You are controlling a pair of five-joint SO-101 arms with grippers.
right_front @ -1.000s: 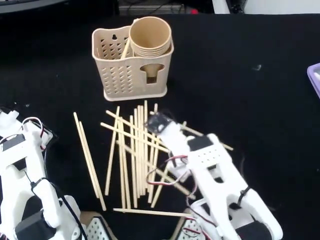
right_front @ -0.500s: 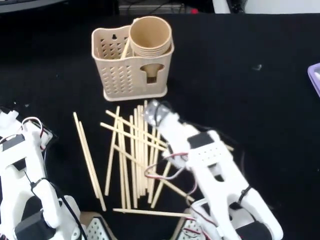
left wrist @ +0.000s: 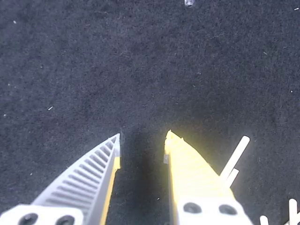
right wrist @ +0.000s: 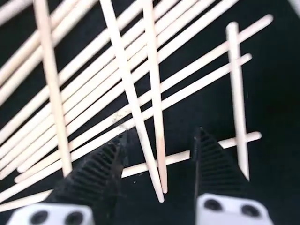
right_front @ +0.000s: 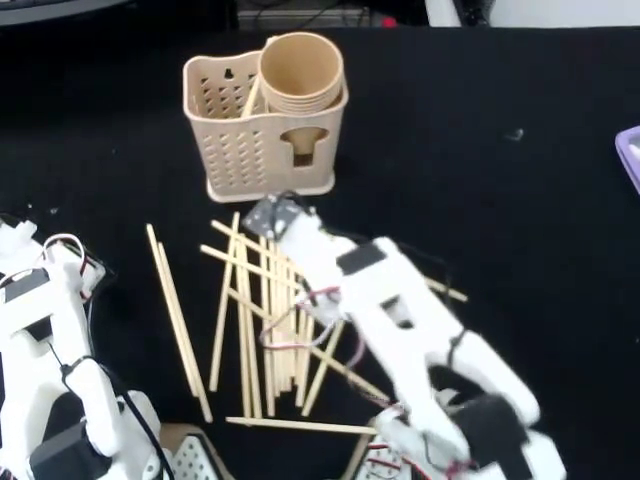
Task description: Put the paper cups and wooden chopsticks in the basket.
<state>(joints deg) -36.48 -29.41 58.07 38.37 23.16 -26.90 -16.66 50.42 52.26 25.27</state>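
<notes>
A beige perforated basket (right_front: 240, 150) stands at the back of the black table, with a stack of paper cups (right_front: 300, 72) in one compartment and a chopstick (right_front: 250, 98) leaning in the other. Many wooden chopsticks (right_front: 245, 330) lie scattered in front of it. My right arm (right_front: 380, 300) stretches over the pile, its tip close to the basket's front. In the right wrist view my right gripper (right wrist: 161, 133) is open just above the chopsticks (right wrist: 154, 117), two stick ends lying between its fingertips. My left gripper (left wrist: 143, 136) hangs open over bare cloth, with chopstick ends (left wrist: 234, 157) beside it.
My left arm (right_front: 45, 330) stays at the front left corner, apart from the pile. A purple object (right_front: 630, 155) shows at the right edge. Bare black cloth spreads right of the basket and the pile.
The right arm has swung left and toward the basket across the pile of chopsticks. The left arm and the basket have not moved.
</notes>
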